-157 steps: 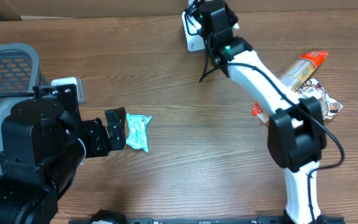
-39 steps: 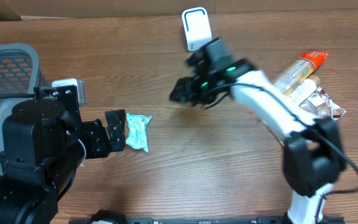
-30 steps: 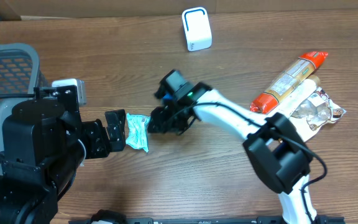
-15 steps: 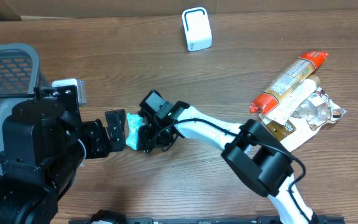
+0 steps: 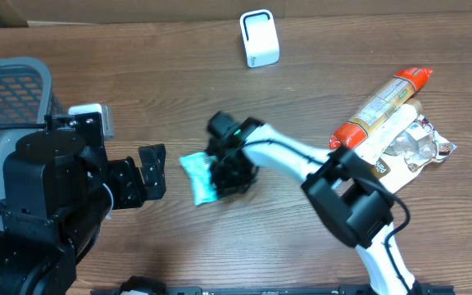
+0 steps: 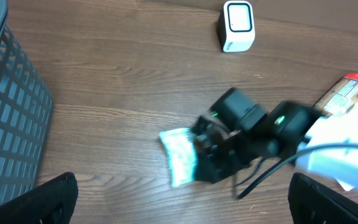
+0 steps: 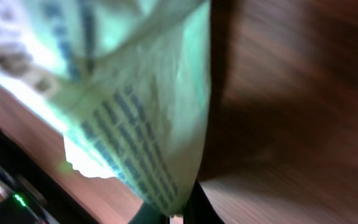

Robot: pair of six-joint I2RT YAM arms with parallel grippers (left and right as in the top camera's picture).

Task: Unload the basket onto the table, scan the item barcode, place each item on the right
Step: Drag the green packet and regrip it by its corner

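Right gripper (image 5: 226,174) clenches one edge of the teal packet (image 5: 197,176), well apart from the white scanner (image 5: 259,38), open worktop (image 5: 220,90) between them; left gripper (image 5: 154,170), farther from the scanner, stands released.

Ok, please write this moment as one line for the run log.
phase: grasp | right gripper: shut on teal packet | left gripper: open, empty | scanner: far side, apart

Looks like mock shop checkout on a lab bench: wood-grain table (image 5: 301,238), grey mesh basket (image 5: 11,82), white scanner (image 5: 259,38), packaged snacks (image 5: 383,106), cardboard backdrop (image 5: 97,10).
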